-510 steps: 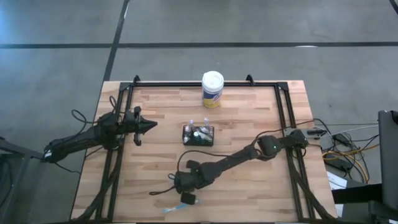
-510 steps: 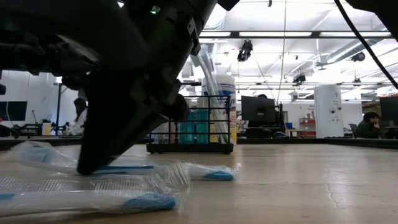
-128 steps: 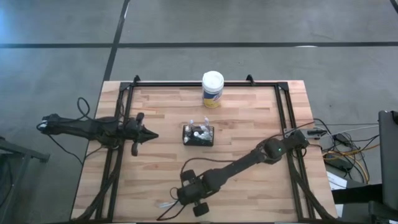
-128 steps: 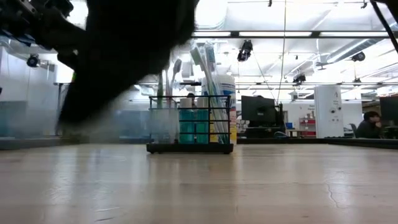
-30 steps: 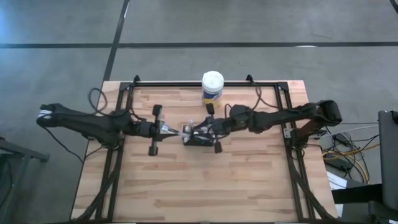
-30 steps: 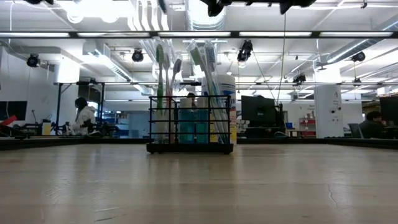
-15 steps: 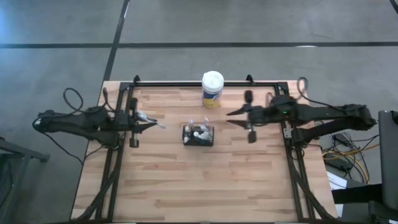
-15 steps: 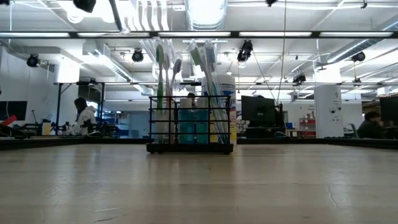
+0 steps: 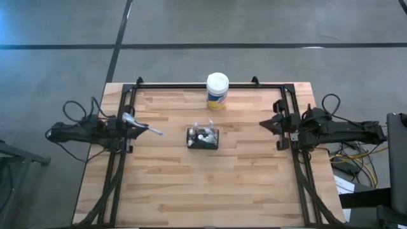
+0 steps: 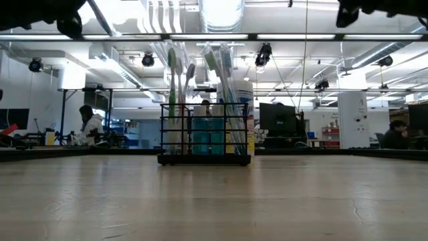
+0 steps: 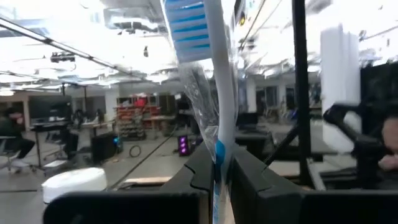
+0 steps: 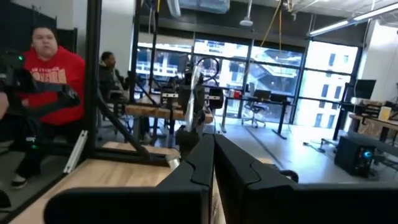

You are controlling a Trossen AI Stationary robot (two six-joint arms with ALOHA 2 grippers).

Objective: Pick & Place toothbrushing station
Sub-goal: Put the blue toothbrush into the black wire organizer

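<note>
The toothbrushing station, a small black slotted caddy [image 9: 202,138], stands on its base at the table's middle; in the low view [image 10: 204,137] several toothbrushes and teal tubes stand upright in it. My left gripper [image 9: 135,124] is over the table's left rail, well left of the caddy, shut on a wrapped toothbrush [image 9: 150,130]. My right gripper [image 9: 264,123] is shut and empty near the table's right rail, well right of the caddy; its wrist view shows the fingers [image 12: 213,163] closed together. My left gripper pinches the toothbrush's handle [image 11: 217,157] between its two fingers, through a clear wrapper. The fingers point about level toward the table's right, and the brush slants across them. Its blue-bristled head [image 11: 186,28] sticks up on the wrist side of the fingers, clear above the table.
A white-lidded, yellow-labelled round canister [image 9: 217,91] stands at the far edge behind the caddy. Black frame rails [image 9: 191,86] run along the far, left and right sides. People show in the room beyond [image 12: 53,68]. Bare wood lies in front of the caddy.
Both grippers have drawn away from the caddy. My left gripper has gone toward the table's left edge, carrying the wrapped toothbrush clear of the caddy. My right gripper has gone toward the right edge, empty. The caddy has stayed where it was.
</note>
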